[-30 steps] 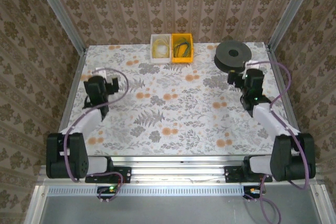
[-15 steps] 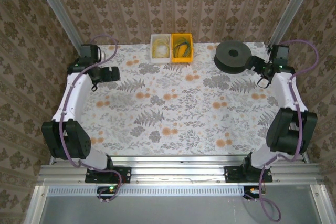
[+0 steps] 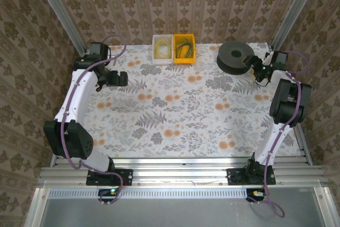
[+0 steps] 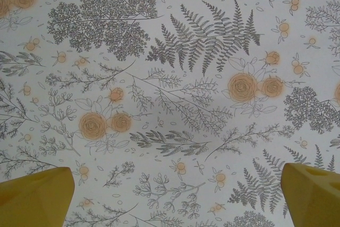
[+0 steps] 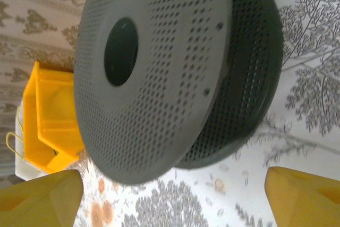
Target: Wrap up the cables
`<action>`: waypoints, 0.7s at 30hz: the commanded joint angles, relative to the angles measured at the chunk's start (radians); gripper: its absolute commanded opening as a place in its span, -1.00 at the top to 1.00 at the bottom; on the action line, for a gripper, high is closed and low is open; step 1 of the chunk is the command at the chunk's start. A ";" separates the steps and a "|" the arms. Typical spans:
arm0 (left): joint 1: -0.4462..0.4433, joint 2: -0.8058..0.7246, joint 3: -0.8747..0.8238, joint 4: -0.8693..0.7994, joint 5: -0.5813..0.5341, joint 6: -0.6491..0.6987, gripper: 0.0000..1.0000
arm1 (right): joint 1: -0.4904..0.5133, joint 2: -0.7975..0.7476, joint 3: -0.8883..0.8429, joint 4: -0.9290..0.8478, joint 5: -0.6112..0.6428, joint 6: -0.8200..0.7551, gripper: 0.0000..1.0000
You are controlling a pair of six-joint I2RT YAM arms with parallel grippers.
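Cables [image 3: 184,50], seemingly coiled, lie well apart from the spread left gripper [image 3: 122,78] and spread right gripper [image 3: 256,67].

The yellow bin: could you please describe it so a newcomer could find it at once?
At the far edge of the floral table, left of the black spool, two bins stand side by side. The yellow bin is the right one, holding dark cables; its white neighbour holds pale ones.
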 commanded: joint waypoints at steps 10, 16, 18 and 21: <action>-0.017 0.002 0.012 -0.037 -0.020 0.023 -1.00 | -0.017 0.198 0.143 0.294 -0.134 0.202 -0.16; -0.020 0.014 0.011 -0.036 -0.017 0.028 -0.99 | -0.016 0.222 0.141 0.338 -0.140 0.242 0.21; -0.021 0.016 0.013 -0.035 -0.015 0.031 -1.00 | -0.016 0.220 0.139 0.340 -0.144 0.248 0.40; -0.023 0.016 0.011 -0.031 -0.003 0.032 -1.00 | -0.015 0.201 0.127 0.349 -0.150 0.258 0.80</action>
